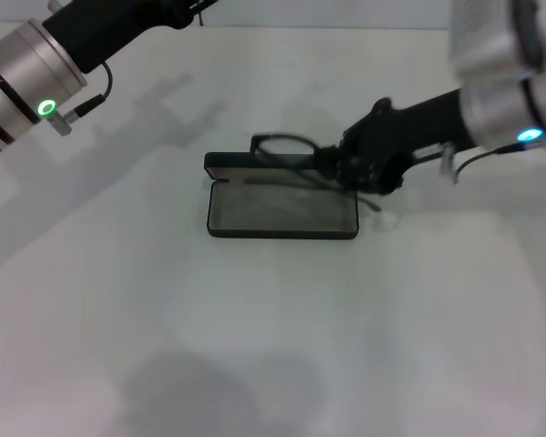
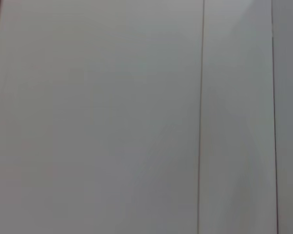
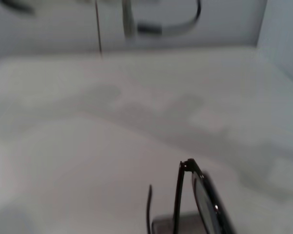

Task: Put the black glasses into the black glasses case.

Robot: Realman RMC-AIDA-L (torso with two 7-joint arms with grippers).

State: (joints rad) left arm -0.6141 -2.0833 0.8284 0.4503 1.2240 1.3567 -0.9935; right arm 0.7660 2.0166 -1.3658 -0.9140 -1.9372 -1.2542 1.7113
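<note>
Right gripper (image 1: 332, 167) clamps black glasses (image 1: 284, 146) over open black glasses case (image 1: 282, 210); long axes parallel, left-right.

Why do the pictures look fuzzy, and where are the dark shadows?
Head view: soft arm shadows cross the white table; the right end effector looks slightly smeared above the black glasses case. Right wrist view: the black glasses sit close and blurred. Left wrist view: only a plain pale surface.

Silver-cuffed black arms (image 1: 73, 45), glowing rings
</note>
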